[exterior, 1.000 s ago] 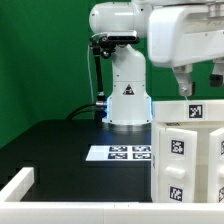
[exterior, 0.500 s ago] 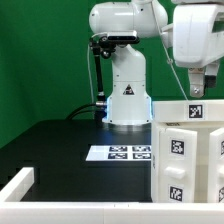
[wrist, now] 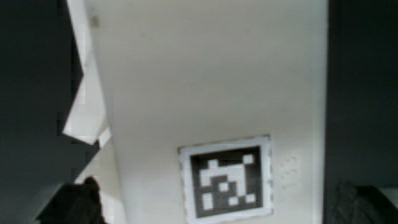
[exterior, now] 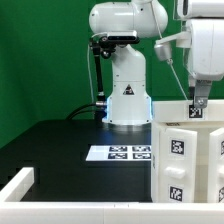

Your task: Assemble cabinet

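Observation:
The cabinet (exterior: 186, 152) is a large white box with black-and-white tags, standing at the exterior view's right, near the front. My gripper (exterior: 199, 103) hangs just above its top edge, over the tag on the top face. In the wrist view the cabinet's white face (wrist: 205, 90) with one tag fills the picture. My dark fingertips (wrist: 75, 200) show far apart on either side of it, so the gripper (wrist: 217, 208) is open and holds nothing. I cannot tell whether the fingers touch the cabinet.
The marker board (exterior: 118, 153) lies flat on the black table in front of the robot base (exterior: 127, 95). A white raised rim (exterior: 14, 186) runs along the table's near corner at the exterior view's left. A green backdrop stands behind.
My arm has hardly moved from its place just over the cabinet's top edge, but my gripper has turned. The cabinet has not moved.

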### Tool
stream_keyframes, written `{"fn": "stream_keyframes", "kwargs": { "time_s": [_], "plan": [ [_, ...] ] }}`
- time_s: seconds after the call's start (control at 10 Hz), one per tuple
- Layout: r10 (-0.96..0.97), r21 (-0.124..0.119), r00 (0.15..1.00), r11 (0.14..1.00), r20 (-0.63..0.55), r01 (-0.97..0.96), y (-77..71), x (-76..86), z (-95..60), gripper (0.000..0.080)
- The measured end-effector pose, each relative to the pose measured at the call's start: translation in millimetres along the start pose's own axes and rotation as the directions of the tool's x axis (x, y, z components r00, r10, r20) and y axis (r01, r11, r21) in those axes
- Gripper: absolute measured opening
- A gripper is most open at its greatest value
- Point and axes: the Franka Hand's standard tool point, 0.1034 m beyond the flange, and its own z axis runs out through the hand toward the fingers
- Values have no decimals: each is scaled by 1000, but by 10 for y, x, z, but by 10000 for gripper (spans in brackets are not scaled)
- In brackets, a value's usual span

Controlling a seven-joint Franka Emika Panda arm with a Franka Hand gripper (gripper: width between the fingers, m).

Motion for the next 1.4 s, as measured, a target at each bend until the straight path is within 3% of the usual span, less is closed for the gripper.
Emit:
{"fn": "stream_keyframes", "kwargs": {
  "time_s": [0.6, 0.8, 0.9, 1.2, 1.4],
  "plan": [
    [18, 17, 1000, 1000, 5, -18, -16, -101, 98, 649],
    [66, 17, 998, 998, 6, -66, -14, -106, 98, 622],
    [73, 17, 997, 997, 6, -73, -14, -108, 98, 551],
    [262, 17, 965, 965, 8, -262, -16, -107, 100, 552],
    [531, 16, 847, 847, 11, -531, -19, -104, 103, 552]
  ]
}}
